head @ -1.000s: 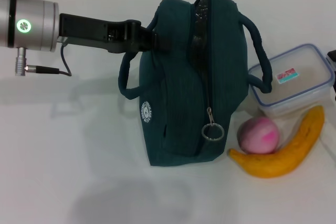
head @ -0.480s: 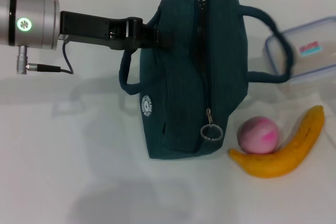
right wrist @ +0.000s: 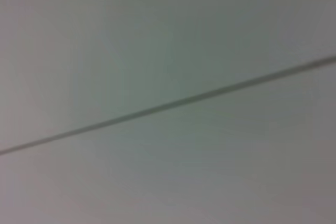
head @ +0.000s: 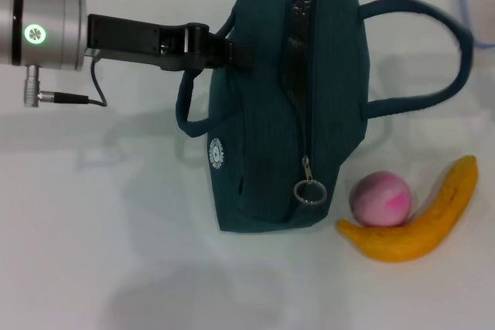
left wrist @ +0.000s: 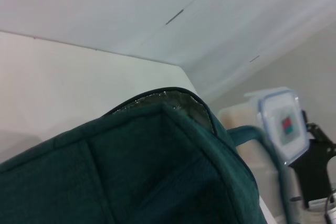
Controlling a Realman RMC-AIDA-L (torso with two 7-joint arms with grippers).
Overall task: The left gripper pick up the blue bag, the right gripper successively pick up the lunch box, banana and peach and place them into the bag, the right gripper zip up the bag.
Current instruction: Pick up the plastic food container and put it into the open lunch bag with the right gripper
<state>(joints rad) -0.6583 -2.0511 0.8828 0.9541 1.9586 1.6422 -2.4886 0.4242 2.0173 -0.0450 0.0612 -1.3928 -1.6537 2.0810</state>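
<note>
Left gripper reaches in from the left side of the head view, its black fingers closed on the fabric at the upper left flank of the blue bag. The bag stands on the white worktop, zip partly open along its top with silver foil lining showing at the far end. Ring zipper pull hangs at the near end of the zip. Small round white logo on the bag's left face; its lettering is too small to read. The bag's right handle stretches out to the right, toward the lunch box, which shows only as a corner at the top right edge of the head view. In the left wrist view the lunch box sits tilted beyond the bag's rim, carrying a small red-and-teal label with no legible text, and the right gripper is a dark shape just beside it; fingers' state cannot tell. Peach and banana lie touching on the worktop, right of the bag's near end. Against 0.5 s ago: the lunch box has gone further up and right, the right handle is drawn out longer, peach and banana unmoved.
</note>
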